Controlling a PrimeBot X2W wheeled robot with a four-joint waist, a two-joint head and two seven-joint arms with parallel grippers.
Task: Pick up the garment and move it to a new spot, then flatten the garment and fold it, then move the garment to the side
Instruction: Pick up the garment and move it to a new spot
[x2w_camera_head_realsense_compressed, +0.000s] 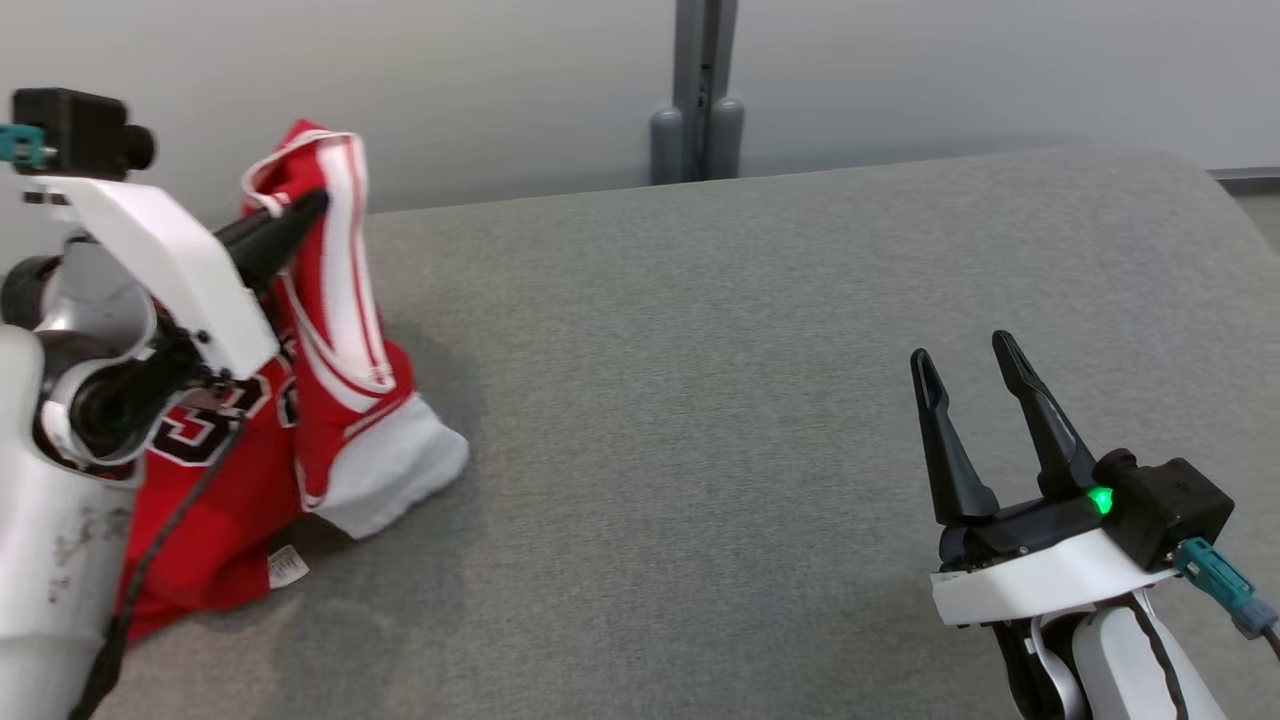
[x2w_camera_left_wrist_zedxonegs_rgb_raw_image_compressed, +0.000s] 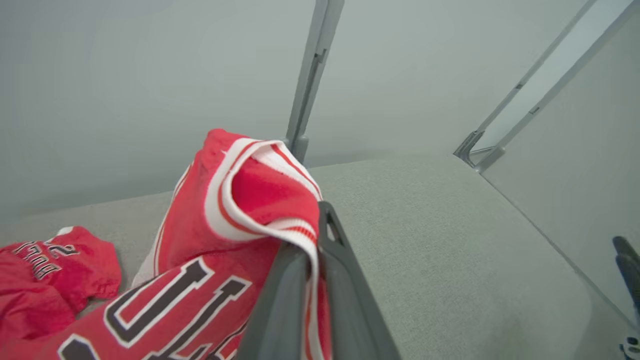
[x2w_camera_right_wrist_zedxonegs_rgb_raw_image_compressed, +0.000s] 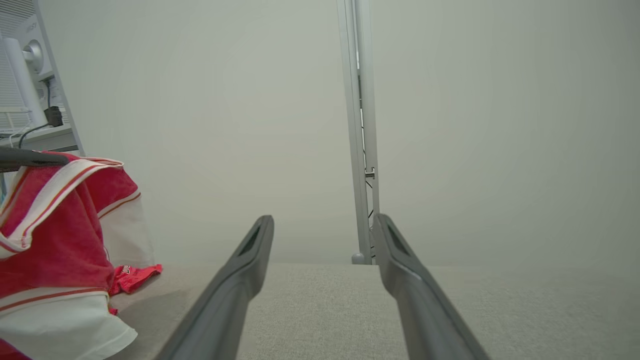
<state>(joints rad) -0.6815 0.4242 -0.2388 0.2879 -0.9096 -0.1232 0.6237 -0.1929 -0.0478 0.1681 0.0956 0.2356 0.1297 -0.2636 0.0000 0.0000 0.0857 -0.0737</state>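
The garment (x2w_camera_head_realsense_compressed: 340, 330), a red jersey with white bands and white-edged black lettering, sits at the left end of the grey cushioned surface (x2w_camera_head_realsense_compressed: 750, 400). Its upper part is raised; its lower part lies bunched on the surface, with a small white label (x2w_camera_head_realsense_compressed: 288, 567) showing at the near hem.

My left gripper (x2w_camera_head_realsense_compressed: 300, 205) is clamped on the striped white-and-red edge at the top of the garment. In the left wrist view the two dark fingers (x2w_camera_left_wrist_zedxonegs_rgb_raw_image_compressed: 345, 280) are pressed together with that edge (x2w_camera_left_wrist_zedxonegs_rgb_raw_image_compressed: 312, 250) pinched between them, and the cloth (x2w_camera_left_wrist_zedxonegs_rgb_raw_image_compressed: 200, 260) folds over above the tips and hangs down to the left. A further crumpled red piece with lettering (x2w_camera_left_wrist_zedxonegs_rgb_raw_image_compressed: 50, 265) lies on the surface beyond; I cannot tell whether it belongs to the same garment.

My right gripper (x2w_camera_head_realsense_compressed: 962, 350) is at the lower right, well apart from the garment, fingers spread and holding nothing. In the right wrist view its fingers (x2w_camera_right_wrist_zedxonegs_rgb_raw_image_compressed: 240, 280) stand wide over bare surface, with the raised garment (x2w_camera_right_wrist_zedxonegs_rgb_raw_image_compressed: 55, 225) at the far left.

Behind the surface a grey post (x2w_camera_head_realsense_compressed: 697, 90) stands against a plain pale wall (x2w_camera_head_realsense_compressed: 1000, 70).
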